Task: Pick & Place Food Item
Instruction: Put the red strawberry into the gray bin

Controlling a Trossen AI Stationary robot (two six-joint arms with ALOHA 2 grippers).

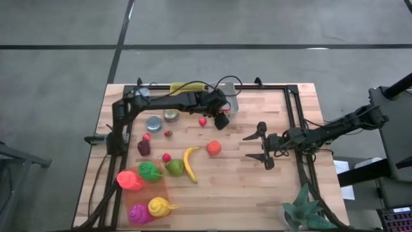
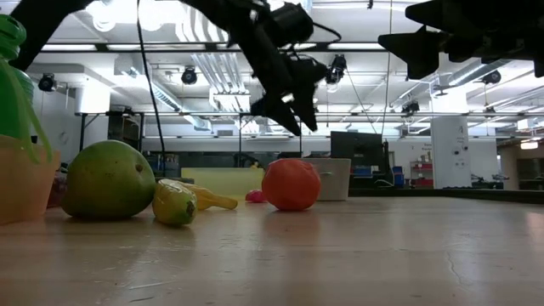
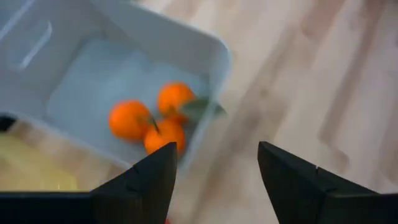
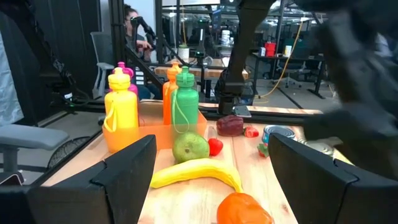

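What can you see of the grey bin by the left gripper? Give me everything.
The grey bin is a pale grey-blue, plastic-looking tub with rounded corners and thin walls, standing upright and open-topped on the wooden table near its far edge. Inside lie three small orange fruits clustered together, touching each other, one with a green leaf. The left gripper hovers above its rim with its fingers apart, touching nothing. In the high view the arm hides most of the bin.
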